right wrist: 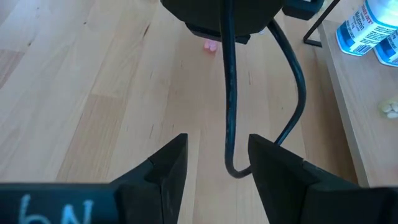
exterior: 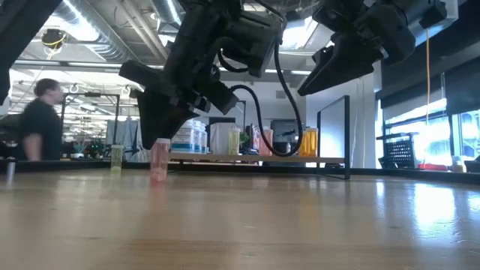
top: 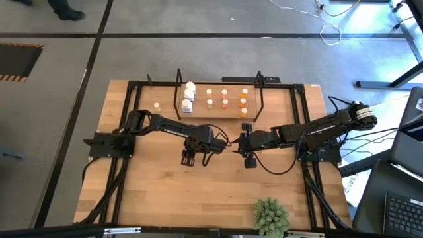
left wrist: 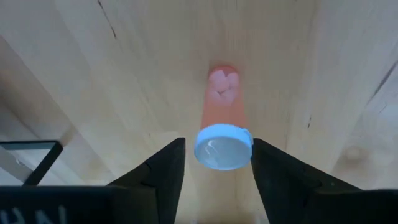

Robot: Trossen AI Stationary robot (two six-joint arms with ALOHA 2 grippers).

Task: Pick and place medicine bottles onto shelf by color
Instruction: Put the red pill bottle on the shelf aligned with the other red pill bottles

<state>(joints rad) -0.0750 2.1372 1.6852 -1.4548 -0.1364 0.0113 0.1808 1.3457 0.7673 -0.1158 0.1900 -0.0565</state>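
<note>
High view: left gripper [top: 188, 158] is sitting mid-table, right gripper [top: 248, 160] just beside it at 3 o'clock, both well clear of the table [top: 165, 198] edges, with bare wood stretching toward 6 o'clock. The shelf [top: 218, 112] is standing at 12 o'clock, holding white bottles [top: 189, 98] and small orange ones [top: 242, 102]. One bottle [top: 157, 106] is sitting alone outside the shelf at 10 o'clock. The pink bottle is hiding under the left gripper here.

Low view: pink bottle [exterior: 159, 161] is standing upright on the wood below the left gripper [exterior: 161, 124]; a blurred person [exterior: 41, 120] is passing behind.

Left wrist view: fingers [left wrist: 165, 177] are standing apart either side of the pink bottle [left wrist: 222, 118], a small gap showing only on the left, pale blue cap, pink pills inside.

Right wrist view: right gripper [right wrist: 217, 171] is hanging half open, holding nothing, a black cable [right wrist: 230, 93] crossing between its fingers.
</note>
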